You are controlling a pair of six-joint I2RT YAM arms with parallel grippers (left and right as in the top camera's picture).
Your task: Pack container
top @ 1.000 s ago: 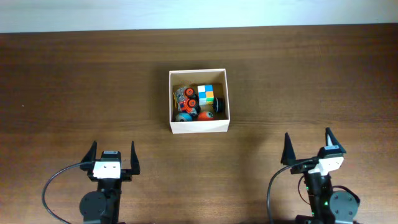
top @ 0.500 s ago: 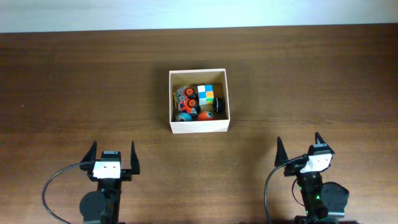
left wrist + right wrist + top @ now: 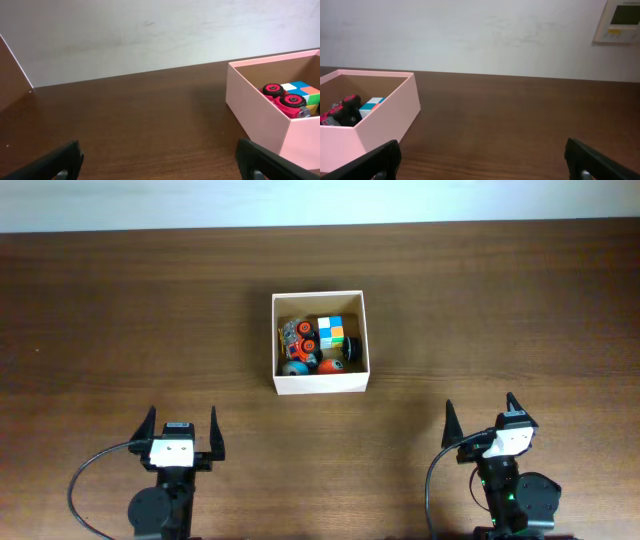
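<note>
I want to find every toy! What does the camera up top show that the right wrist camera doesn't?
Only the overhead view shows the left fingers, spread open, and the round orange toy at the near side of the box. Only the right wrist view shows the wall panel up in the corner. Both show the container, the colourful cube inside it, the brown table and the right fingers, open too.
</note>
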